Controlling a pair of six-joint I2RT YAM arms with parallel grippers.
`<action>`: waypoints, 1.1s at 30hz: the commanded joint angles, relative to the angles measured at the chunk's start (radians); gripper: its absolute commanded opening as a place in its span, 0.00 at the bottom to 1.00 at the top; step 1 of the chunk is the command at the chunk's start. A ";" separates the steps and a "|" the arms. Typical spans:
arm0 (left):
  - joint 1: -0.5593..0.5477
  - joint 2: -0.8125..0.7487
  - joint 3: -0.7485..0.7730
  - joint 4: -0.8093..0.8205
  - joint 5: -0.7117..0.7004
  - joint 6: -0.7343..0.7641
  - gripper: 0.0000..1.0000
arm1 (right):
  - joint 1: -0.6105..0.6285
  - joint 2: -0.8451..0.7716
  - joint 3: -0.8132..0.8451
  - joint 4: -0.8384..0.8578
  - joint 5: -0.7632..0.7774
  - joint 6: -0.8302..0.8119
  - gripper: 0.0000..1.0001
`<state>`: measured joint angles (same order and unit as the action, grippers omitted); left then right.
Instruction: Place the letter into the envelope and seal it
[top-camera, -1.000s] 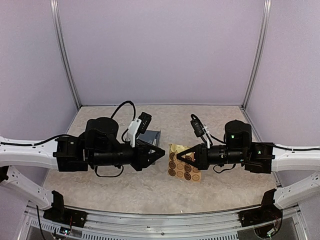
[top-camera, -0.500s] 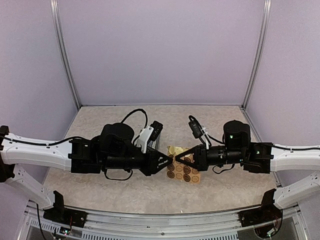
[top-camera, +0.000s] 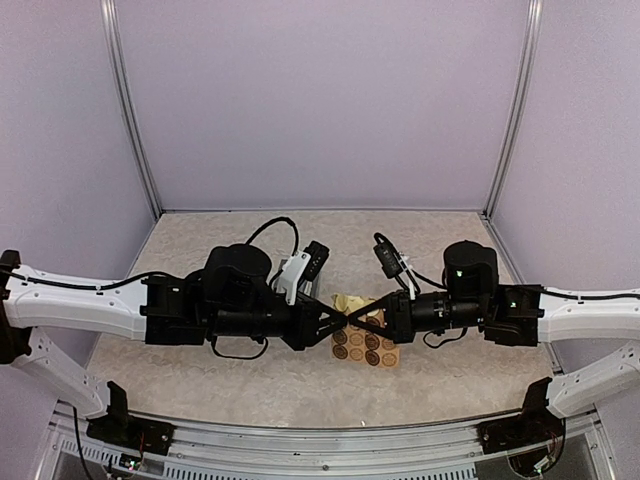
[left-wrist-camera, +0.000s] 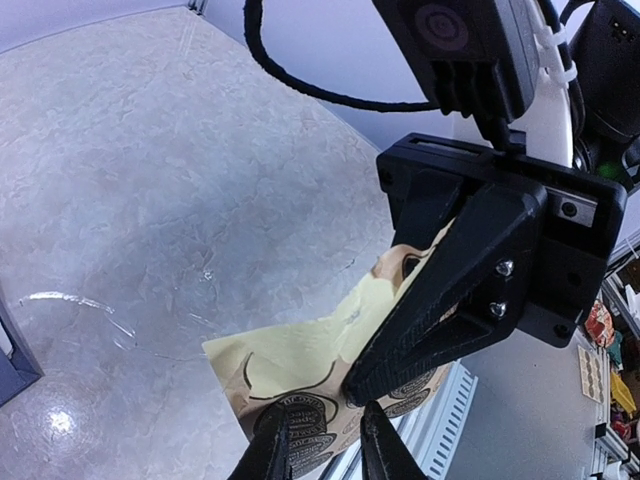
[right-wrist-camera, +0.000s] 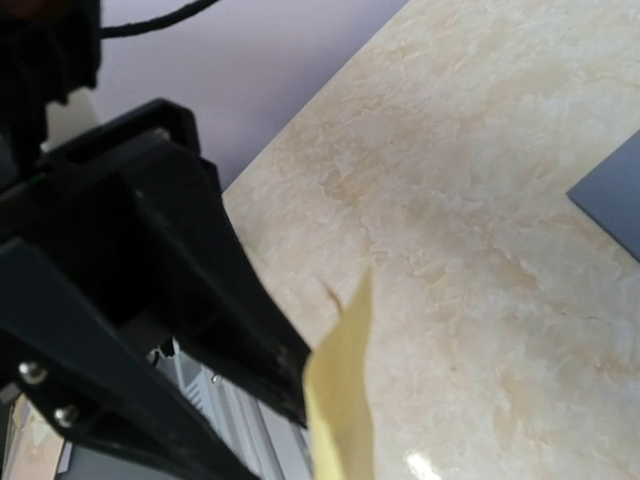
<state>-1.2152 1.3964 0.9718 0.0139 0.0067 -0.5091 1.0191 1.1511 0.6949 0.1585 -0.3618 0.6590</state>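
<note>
Nearest you, low in the centre of the top view, the tan envelope hangs in the air, well above the worktop (top-camera: 430, 240). Just beyond it the two hands meet tip to tip, both arms reaching level toward the middle. Your right hand (top-camera: 364, 319) looks clenched on the envelope. Your left hand (top-camera: 343, 322) shows its fingers (left-wrist-camera: 268, 454) with a narrow gap between them; you cannot tell whether they pinch anything. Farthest back, a slate-blue box is partly hidden behind the left arm from above, and a corner of it shows at the right edge of the right wrist view. It probably lies up and left of the hands, nearer your left one. Its long axis cannot be read.
</note>
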 joint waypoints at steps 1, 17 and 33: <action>0.009 0.014 0.026 0.013 0.015 0.001 0.23 | 0.004 0.009 0.031 0.027 -0.015 -0.010 0.00; 0.019 0.031 0.029 0.006 0.013 -0.006 0.16 | 0.004 0.011 0.028 0.036 -0.032 -0.014 0.00; 0.018 0.047 0.031 0.020 0.033 -0.006 0.00 | 0.004 0.007 0.022 0.035 -0.024 -0.015 0.00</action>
<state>-1.2011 1.4307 0.9741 0.0158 0.0265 -0.5186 1.0187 1.1580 0.6952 0.1631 -0.3809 0.6540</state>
